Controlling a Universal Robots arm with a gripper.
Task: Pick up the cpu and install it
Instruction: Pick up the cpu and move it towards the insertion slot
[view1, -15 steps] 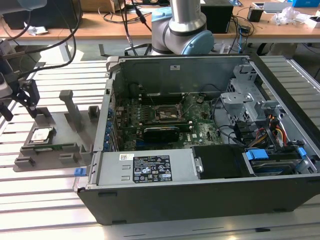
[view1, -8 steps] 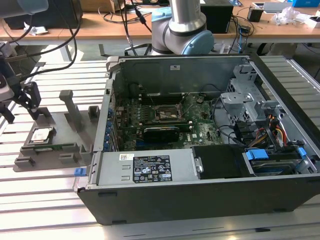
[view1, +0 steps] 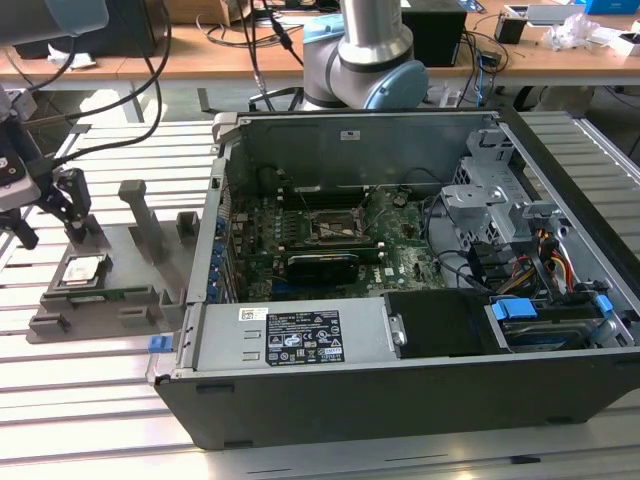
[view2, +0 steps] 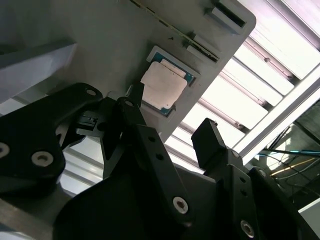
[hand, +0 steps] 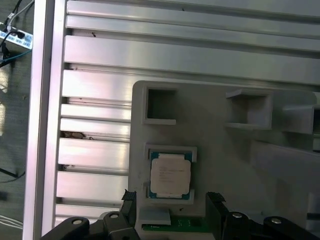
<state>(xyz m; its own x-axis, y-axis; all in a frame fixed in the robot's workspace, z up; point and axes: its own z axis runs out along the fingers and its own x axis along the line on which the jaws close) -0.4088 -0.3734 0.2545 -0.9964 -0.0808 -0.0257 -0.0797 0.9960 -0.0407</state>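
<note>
In the exterior view, your gripper (view1: 50, 228) hangs at the exterior view's far left. It is over the grey fixture tray (view1: 140, 265), which lies on the slatted aluminium table (view1: 90, 400) just beside the open computer case (view1: 400, 400). The cpu (view1: 83, 270) lies flat in that tray, near the gripper and below it. This view gives you the wider layout. The motherboard socket (view1: 335, 225) sits inside the case, well apart from the cpu, with a long black card (view1: 322, 265) just on its near side.

In the first wrist view you look straight down on the cpu (hand: 170, 174). It is seated square in a shallow recess of the tray (hand: 225, 160), silvery top up. The gripper (hand: 171, 200) has its fingertips (hand: 129, 197) spread wider than the chip, with nothing held between them.

The second wrist view adds a slanted angle. The gripper (view2: 170, 117) is released and empty, and the cpu (view2: 164, 85) rests in the tray (view2: 100, 40) beyond the fingers (view2: 205, 135). You cannot tell from here how high they stand above it.
</note>
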